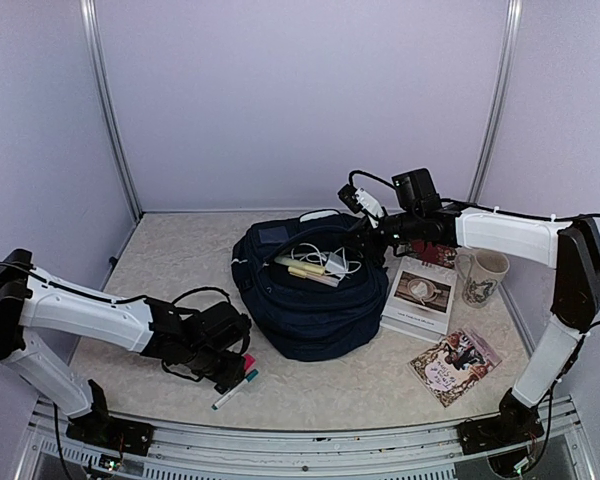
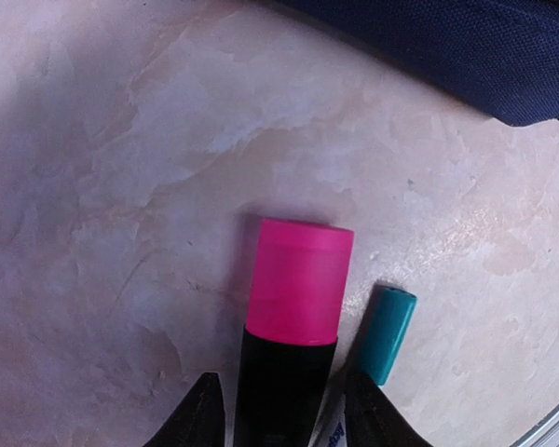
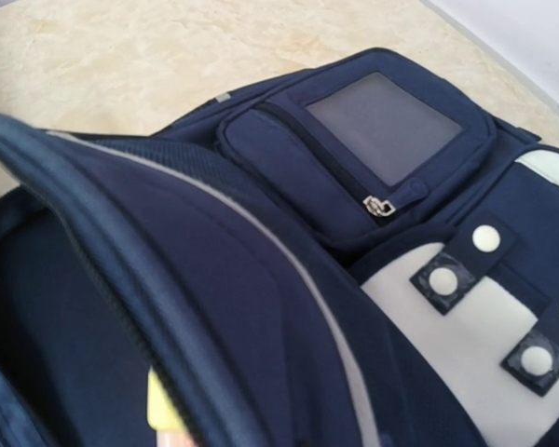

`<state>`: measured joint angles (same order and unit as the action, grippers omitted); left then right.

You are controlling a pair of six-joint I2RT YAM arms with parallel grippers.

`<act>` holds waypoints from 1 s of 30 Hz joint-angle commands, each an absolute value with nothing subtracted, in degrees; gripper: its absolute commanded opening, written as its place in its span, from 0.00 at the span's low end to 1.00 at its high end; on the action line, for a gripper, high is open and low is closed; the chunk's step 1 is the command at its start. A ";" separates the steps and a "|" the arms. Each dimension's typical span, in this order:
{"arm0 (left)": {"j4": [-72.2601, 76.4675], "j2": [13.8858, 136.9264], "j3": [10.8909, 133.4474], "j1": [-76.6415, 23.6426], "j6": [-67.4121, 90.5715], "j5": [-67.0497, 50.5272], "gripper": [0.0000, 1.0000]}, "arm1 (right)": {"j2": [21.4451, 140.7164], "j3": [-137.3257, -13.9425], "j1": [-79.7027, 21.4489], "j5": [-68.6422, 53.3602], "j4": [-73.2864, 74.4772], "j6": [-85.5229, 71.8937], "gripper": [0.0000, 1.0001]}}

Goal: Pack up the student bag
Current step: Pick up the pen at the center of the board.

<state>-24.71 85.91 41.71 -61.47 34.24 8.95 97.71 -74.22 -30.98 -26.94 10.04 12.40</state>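
The student bag lies in the middle of the table, dark navy with its mouth open toward the back; a white charger with its cable and yellow items show inside. My right gripper is at the bag's back right rim, shut on the raised flap, with its fingers hidden in the right wrist view. My left gripper is low at the front left, part open around a pink-capped black highlighter. A teal-capped white pen lies right beside it on the table.
Right of the bag lie a white book with a coffee-cup cover and an illustrated booklet, and a patterned mug stands there too. The bag's edge lies just beyond the highlighter. The metal front rail runs along the near edge.
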 commanded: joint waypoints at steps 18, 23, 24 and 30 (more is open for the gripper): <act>-29.40 86.77 46.94 -61.17 31.04 14.57 0.23 | 96.56 -75.66 -30.67 -28.35 8.10 12.01 0.00; -29.92 81.08 49.44 -62.27 28.02 18.14 0.21 | 96.09 -75.75 -30.67 -29.05 7.81 11.43 0.00; -29.31 80.17 50.05 -63.25 26.95 18.09 0.21 | 96.07 -75.75 -30.67 -28.90 7.83 11.43 0.00; -23.92 79.83 57.45 -67.97 14.21 23.26 0.28 | 95.91 -76.45 -30.67 -29.11 8.14 11.60 0.00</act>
<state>-28.36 79.31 52.18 -66.85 24.18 18.35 97.71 -74.22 -30.98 -27.42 10.15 12.36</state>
